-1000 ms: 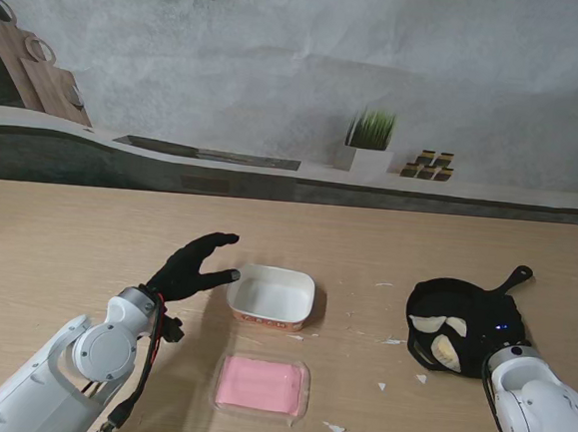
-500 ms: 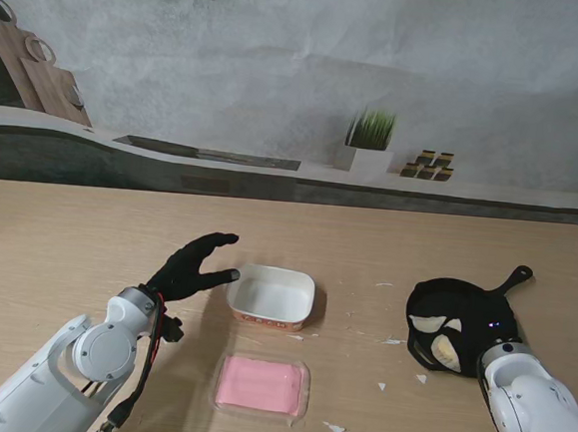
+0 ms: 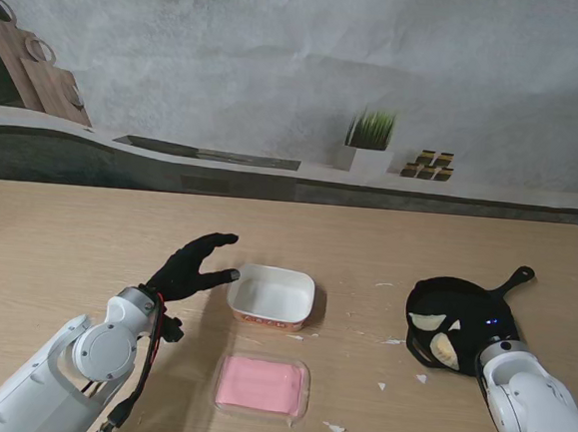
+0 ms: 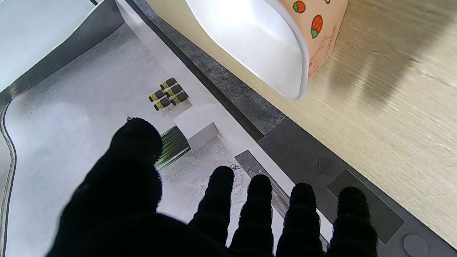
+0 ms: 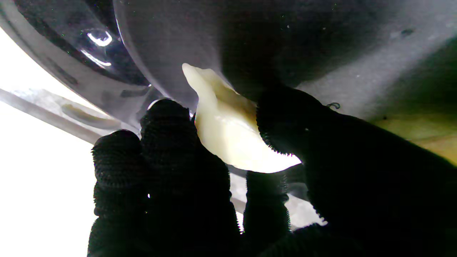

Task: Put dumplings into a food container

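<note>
Right hand point(image 5: 228, 178) eased back slightly, fingers point(image 5: 167, 121) apparently pinching dumpling point(image 5: 228, 139) in pan point(image 3: 463, 300); left hand point(image 3: 193, 267) spread, empty

You get even, soft light in the stand view, sharp across the table point(image 3: 88, 230), with only faint shadows beside the container point(image 3: 271, 296). The left wrist view is bright and crisp at the container point(image 4: 257, 39), though the wood grain smears toward one corner, under a dark blurred shadow. Your right wrist view is the poor one: one whole side is blown out to white, the pan point(image 5: 250, 32) shows small glare spots, the black fingers point(image 5: 167, 150) lose nearly all detail, and the dumpling point(image 5: 228, 132) looks slightly soft, perhaps out of focus.
</note>
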You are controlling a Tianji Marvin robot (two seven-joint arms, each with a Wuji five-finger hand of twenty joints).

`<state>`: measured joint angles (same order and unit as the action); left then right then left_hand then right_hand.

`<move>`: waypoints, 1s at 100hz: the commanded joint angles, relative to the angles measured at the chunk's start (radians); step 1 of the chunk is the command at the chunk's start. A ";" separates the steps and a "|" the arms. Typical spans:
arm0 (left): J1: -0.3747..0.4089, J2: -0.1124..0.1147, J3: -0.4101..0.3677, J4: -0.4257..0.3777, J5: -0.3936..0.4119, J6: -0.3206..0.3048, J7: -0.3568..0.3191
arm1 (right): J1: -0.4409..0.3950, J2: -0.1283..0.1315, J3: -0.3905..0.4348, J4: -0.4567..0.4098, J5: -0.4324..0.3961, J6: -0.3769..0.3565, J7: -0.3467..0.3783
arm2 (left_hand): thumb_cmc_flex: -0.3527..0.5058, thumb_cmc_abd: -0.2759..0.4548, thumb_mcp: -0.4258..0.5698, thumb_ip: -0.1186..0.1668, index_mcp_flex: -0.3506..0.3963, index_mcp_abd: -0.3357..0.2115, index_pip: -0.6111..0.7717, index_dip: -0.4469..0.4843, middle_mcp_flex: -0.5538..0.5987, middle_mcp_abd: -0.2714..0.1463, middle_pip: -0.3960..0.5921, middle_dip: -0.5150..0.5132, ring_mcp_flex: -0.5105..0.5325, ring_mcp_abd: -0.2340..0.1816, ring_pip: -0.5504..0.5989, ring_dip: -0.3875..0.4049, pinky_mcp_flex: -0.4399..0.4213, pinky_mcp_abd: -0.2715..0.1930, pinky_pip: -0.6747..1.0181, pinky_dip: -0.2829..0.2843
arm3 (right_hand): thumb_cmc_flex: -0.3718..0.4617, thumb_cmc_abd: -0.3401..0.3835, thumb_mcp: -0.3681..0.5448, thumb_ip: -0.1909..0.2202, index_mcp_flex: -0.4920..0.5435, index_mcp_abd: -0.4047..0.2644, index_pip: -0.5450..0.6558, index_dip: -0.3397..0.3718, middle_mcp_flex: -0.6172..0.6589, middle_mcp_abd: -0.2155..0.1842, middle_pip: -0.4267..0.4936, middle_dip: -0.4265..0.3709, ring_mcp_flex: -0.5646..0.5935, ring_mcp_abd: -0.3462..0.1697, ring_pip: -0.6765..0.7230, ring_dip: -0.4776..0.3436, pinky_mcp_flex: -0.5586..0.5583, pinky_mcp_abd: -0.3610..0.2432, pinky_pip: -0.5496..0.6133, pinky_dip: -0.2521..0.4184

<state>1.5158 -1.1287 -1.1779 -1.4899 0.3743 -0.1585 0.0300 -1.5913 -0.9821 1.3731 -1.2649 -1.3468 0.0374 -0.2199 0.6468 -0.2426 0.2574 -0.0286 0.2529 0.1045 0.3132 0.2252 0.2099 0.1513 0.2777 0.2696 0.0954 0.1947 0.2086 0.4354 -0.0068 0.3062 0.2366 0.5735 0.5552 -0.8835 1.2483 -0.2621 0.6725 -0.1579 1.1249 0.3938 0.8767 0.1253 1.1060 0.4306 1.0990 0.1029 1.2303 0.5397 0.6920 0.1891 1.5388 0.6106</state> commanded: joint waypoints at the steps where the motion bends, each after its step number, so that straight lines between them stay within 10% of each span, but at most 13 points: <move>1: 0.001 -0.004 -0.002 -0.005 -0.001 0.003 -0.013 | -0.019 -0.011 0.006 0.004 -0.002 -0.018 -0.007 | -0.007 -0.001 0.004 0.018 0.002 -0.003 -0.011 -0.010 -0.008 -0.023 0.014 0.011 0.010 -0.009 -0.006 -0.010 0.006 0.016 -0.043 0.028 | 0.129 0.003 0.089 -0.040 0.110 -0.077 0.090 0.024 0.088 -0.049 0.060 0.023 0.047 0.072 0.008 -0.010 0.023 0.030 0.052 0.003; 55: -0.002 -0.006 -0.004 0.003 -0.005 -0.008 -0.005 | -0.082 -0.041 0.177 -0.310 0.059 -0.285 0.037 | -0.006 0.007 0.000 0.017 0.005 -0.001 -0.011 -0.010 -0.008 -0.021 0.018 0.011 0.013 -0.006 -0.004 -0.009 0.011 0.017 -0.053 0.041 | 0.146 -0.025 0.119 -0.051 0.140 -0.022 0.084 0.030 0.118 -0.012 0.036 0.048 0.067 0.094 0.012 0.003 0.033 0.058 0.059 0.015; 100: 0.035 -0.006 -0.043 -0.033 0.008 -0.008 0.014 | 0.159 -0.058 -0.174 -0.421 0.313 -0.309 0.319 | -0.003 0.015 -0.006 0.017 0.004 0.002 -0.012 -0.010 -0.008 -0.021 0.017 0.010 0.012 -0.007 -0.004 -0.010 0.013 0.016 -0.057 0.047 | 0.137 -0.004 0.105 -0.049 0.128 -0.051 0.073 0.056 0.106 -0.030 0.033 0.066 0.059 0.075 0.010 0.008 0.032 0.044 0.051 0.016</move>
<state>1.5432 -1.1324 -1.2154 -1.5127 0.3801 -0.1642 0.0505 -1.4586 -1.0075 1.2332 -1.6690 -1.0324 -0.2828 0.0834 0.6470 -0.2426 0.2574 -0.0286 0.2530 0.1048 0.3132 0.2252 0.2099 0.1513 0.2871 0.2699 0.0957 0.1955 0.2086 0.4353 -0.0026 0.3166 0.2250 0.5980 0.5873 -0.9303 1.2498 -0.2988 0.7447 -0.1585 1.1139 0.4085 0.9300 0.1522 1.0813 0.4565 1.1340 0.1372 1.2266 0.5355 0.7279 0.2398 1.5511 0.6119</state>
